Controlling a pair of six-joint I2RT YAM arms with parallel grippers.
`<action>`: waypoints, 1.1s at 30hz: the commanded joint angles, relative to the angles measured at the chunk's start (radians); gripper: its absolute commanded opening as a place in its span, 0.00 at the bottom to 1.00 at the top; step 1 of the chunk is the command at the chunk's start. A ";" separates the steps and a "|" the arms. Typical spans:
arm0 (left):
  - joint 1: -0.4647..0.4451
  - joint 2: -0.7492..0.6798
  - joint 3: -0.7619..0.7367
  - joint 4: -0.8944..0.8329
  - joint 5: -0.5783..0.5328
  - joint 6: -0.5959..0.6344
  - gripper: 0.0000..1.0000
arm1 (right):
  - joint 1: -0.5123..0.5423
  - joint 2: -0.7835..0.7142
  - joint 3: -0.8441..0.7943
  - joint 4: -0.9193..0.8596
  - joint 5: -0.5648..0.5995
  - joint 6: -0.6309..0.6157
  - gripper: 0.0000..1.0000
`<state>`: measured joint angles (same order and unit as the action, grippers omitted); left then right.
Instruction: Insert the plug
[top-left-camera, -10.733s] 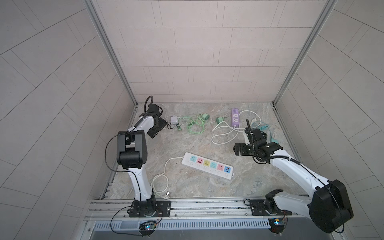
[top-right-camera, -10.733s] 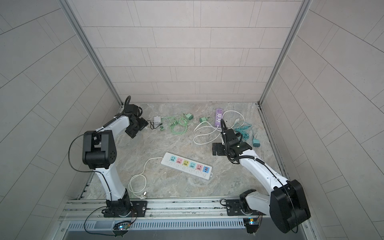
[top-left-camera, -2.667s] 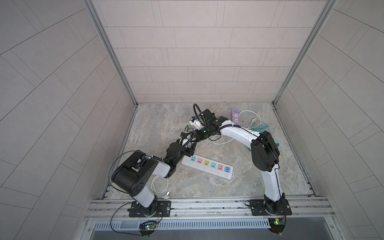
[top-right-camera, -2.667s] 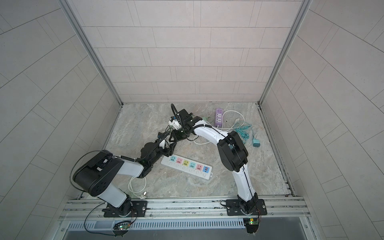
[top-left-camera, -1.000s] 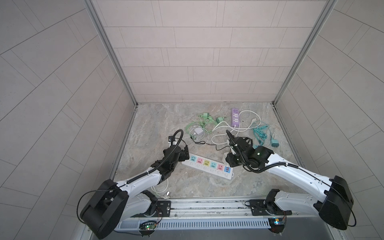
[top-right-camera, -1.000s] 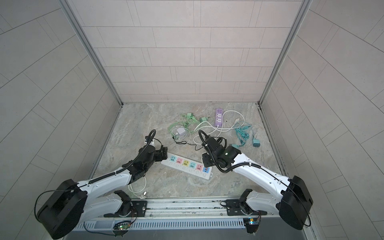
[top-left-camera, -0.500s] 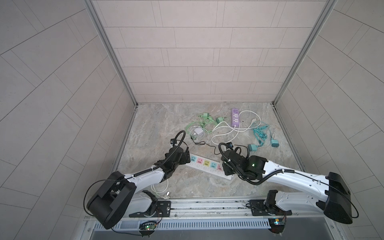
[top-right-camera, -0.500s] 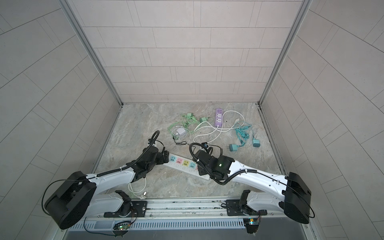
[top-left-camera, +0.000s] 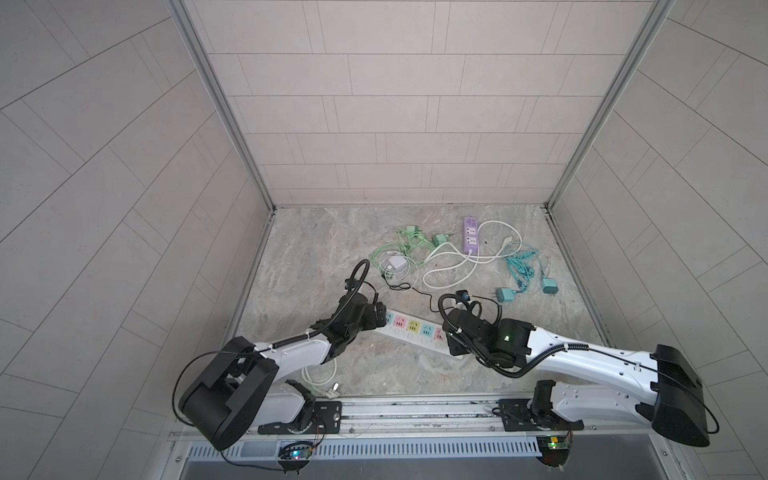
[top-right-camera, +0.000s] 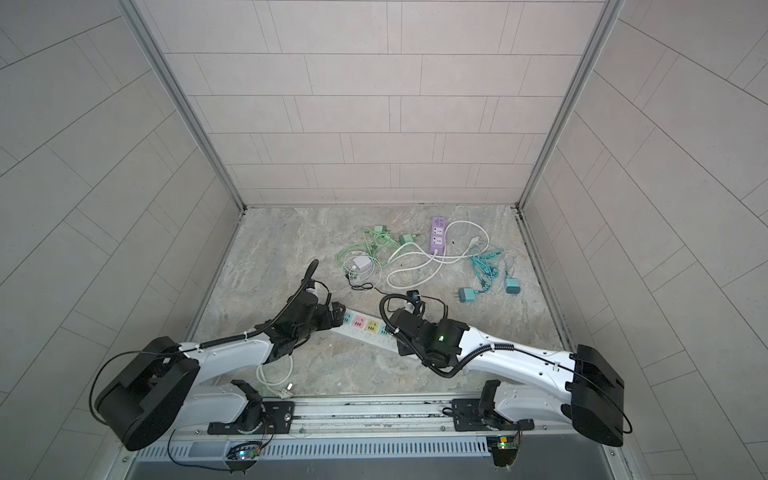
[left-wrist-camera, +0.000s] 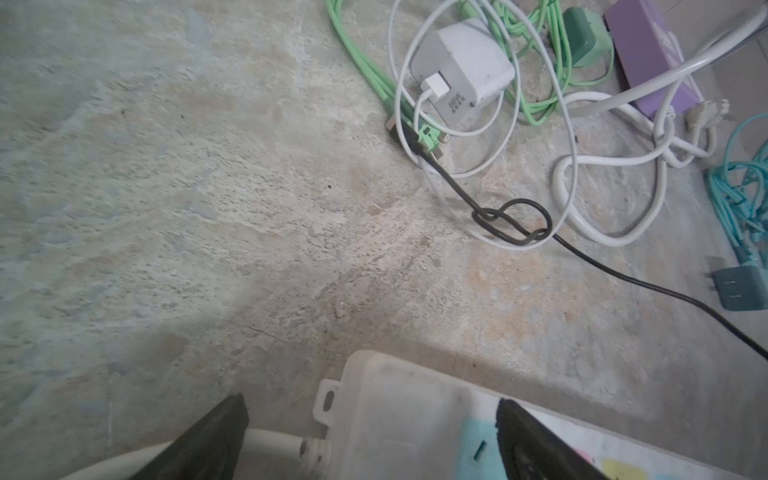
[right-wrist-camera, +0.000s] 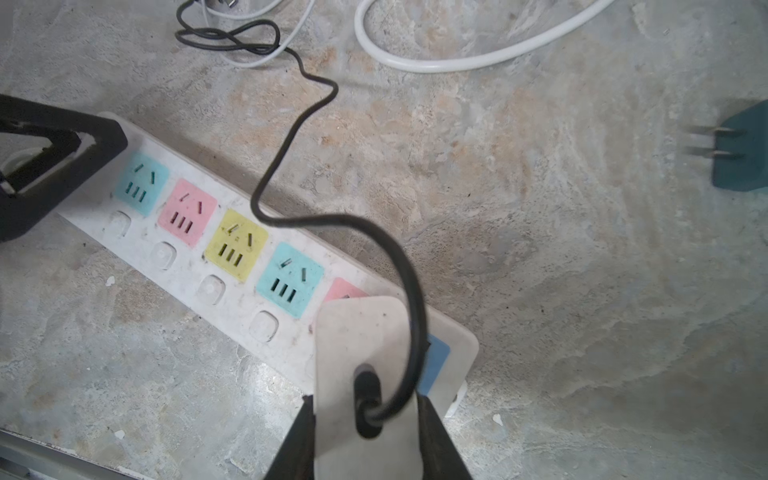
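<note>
**Obscured items.** In both top views the right arm's wrist covers its own fingers, their load and the right end of the white power strip. The right wrist view settles the matter. The right gripper is clamped on both flanks of a white plug, and a black cable leaves the plug's back. The plug sits over the strip's right end, masking most of a pink socket and part of a blue one. Its prongs are underneath, so whether they have entered a slot cannot be told.

The left gripper stands wide apart at the strip's left, cord end and holds nothing. One finger overlaps the first cyan socket; the other is beside the cord outlet. Contact with the casing cannot be confirmed.

A teal plug is cut by the frame edge, its prongs blurred. The strip's white cord passes partly under the left arm.

**Receptacles.** The four sockets between the two grippers, cyan, pink, yellow and cyan, show their slots fully exposed. The white charger, lying far of the strip among green leads, has a white connector seated in its port. A purple strip lies at the far right.
</note>
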<state>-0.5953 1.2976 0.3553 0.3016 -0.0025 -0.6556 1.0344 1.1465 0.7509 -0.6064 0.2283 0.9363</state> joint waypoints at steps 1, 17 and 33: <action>-0.031 0.000 -0.035 -0.012 0.090 -0.051 0.99 | 0.006 -0.031 -0.001 -0.004 0.042 0.036 0.18; -0.202 -0.180 -0.117 -0.145 0.030 -0.153 0.96 | 0.030 -0.116 -0.010 -0.125 0.112 0.090 0.18; -0.202 -0.263 -0.102 -0.209 -0.017 -0.113 0.96 | 0.174 -0.147 -0.018 -0.279 0.242 0.304 0.17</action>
<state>-0.7929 1.0412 0.2512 0.1093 -0.0029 -0.7853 1.1896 1.0183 0.7383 -0.8291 0.4007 1.1549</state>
